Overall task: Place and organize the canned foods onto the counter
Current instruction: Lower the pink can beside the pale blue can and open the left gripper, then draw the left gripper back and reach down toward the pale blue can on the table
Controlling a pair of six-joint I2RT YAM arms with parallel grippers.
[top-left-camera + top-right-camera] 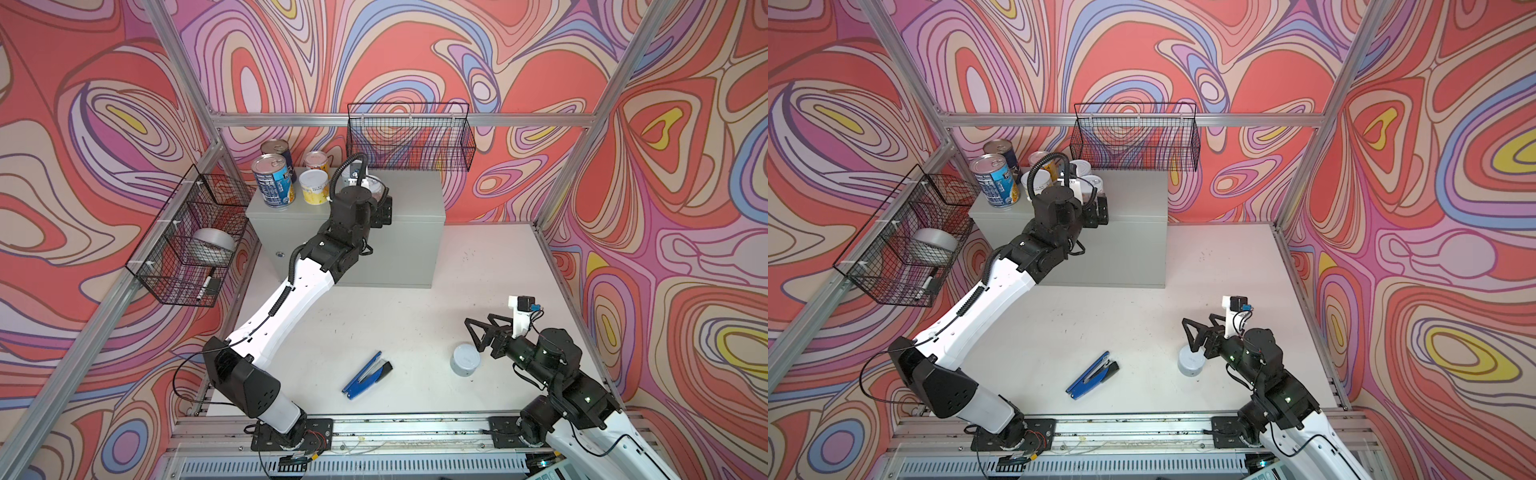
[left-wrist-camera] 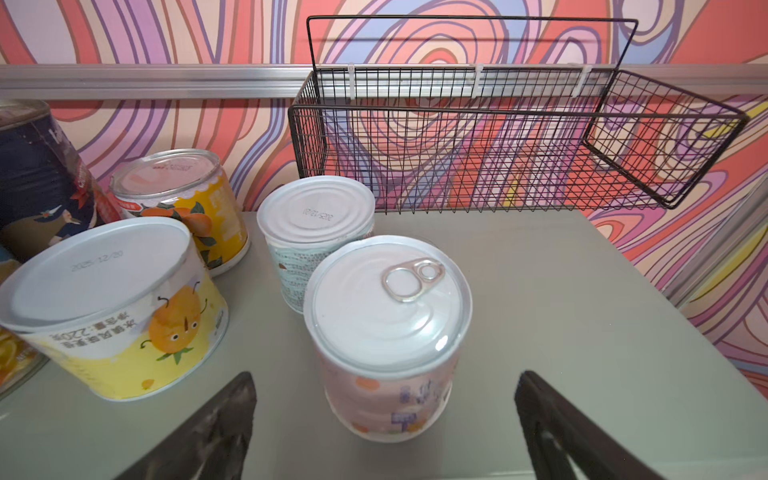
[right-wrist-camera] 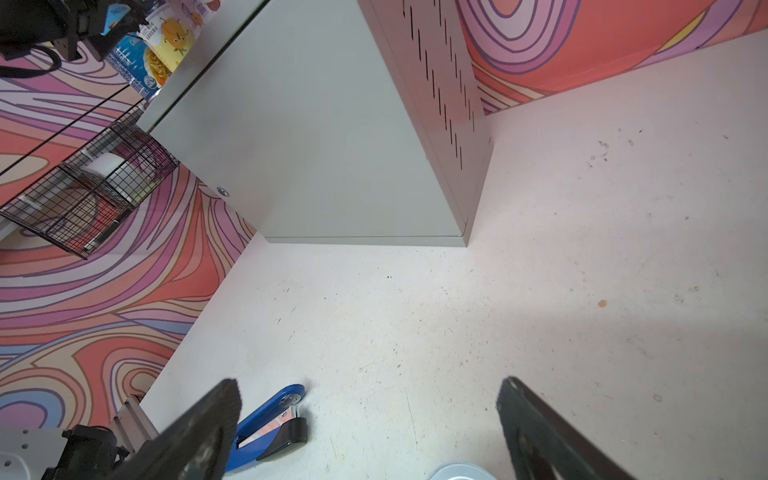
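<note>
Pink can [image 2: 386,332] stands upright (pull-tab [image 2: 411,277] up) on counter [image 2: 540,332].

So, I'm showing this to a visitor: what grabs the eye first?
The swirling red-and-purple walls hit first. Then six cans crowd the counter's left end, and one can stands alone on the table by the open right gripper, near a blue stapler.

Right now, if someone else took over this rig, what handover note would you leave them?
Left claw: open, empty, over the counter, pink can just ahead of it.
Right claw: open, empty, beside the last can on the table.
Done: six cans stand grouped at one end of the counter.
Left: lift the last can up and tidy the group.
</note>
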